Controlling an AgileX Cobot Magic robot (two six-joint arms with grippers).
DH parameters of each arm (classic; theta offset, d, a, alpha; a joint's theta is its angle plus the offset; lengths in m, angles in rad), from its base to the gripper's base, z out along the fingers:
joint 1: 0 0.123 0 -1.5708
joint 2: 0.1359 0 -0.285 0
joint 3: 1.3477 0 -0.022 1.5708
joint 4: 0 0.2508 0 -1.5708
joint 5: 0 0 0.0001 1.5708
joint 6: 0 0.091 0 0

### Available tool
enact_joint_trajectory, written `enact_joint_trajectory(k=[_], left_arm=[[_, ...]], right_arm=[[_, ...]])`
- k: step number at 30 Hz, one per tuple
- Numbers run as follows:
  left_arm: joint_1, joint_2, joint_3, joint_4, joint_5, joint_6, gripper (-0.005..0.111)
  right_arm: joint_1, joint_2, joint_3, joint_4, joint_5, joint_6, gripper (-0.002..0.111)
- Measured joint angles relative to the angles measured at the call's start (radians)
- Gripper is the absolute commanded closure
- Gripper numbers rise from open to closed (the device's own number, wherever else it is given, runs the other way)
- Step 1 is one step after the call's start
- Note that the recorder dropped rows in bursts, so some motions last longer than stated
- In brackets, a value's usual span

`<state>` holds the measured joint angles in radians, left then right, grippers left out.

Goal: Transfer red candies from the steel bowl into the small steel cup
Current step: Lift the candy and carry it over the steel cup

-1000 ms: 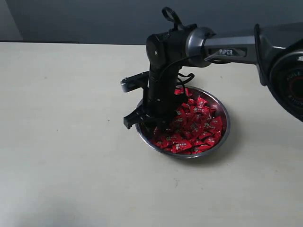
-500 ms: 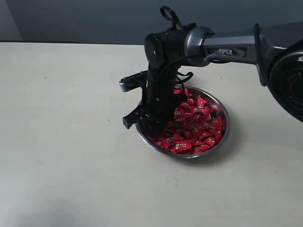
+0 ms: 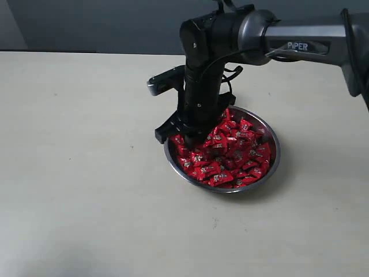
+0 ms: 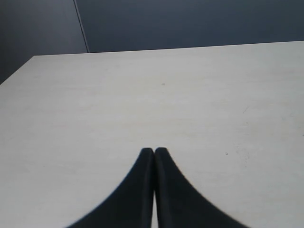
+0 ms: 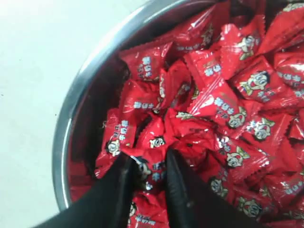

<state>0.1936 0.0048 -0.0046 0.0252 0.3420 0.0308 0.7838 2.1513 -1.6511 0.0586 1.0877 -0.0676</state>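
Observation:
The steel bowl (image 3: 272, 163) holds a heap of red candies (image 3: 237, 151). My right gripper (image 3: 192, 137) points down over the bowl's left part. In the right wrist view its dark fingers (image 5: 124, 176) are closed on one red candy (image 5: 153, 172), just above the heap (image 5: 228, 109) and near the bowl's rim (image 5: 64, 128). My left gripper (image 4: 154, 151) is shut with nothing in it, above bare table. The small steel cup is out of view.
The pale table (image 3: 86, 190) spreads around the bowl on all sides. A dark wall (image 3: 104, 23) runs behind the table's far edge. The right arm (image 3: 300, 43) reaches in from the upper right.
My right gripper's fingers have closed in on a candy, and the arm has risen a little out of the heap. The bowl has stayed in place.

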Motion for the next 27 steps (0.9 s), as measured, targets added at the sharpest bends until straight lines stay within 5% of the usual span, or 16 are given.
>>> enact_joint_trajectory(k=[13, 27], left_arm=[[0.000, 0.000, 0.000, 0.000, 0.000, 0.000, 0.106], [0.000, 0.000, 0.000, 0.000, 0.000, 0.000, 0.106]], right_arm=[[-0.011, -0.067, 0.002, -0.272, -0.077, 0.165, 0.109], [-0.102, -0.087, -0.018, -0.246, -0.268, 0.217, 0.109]])
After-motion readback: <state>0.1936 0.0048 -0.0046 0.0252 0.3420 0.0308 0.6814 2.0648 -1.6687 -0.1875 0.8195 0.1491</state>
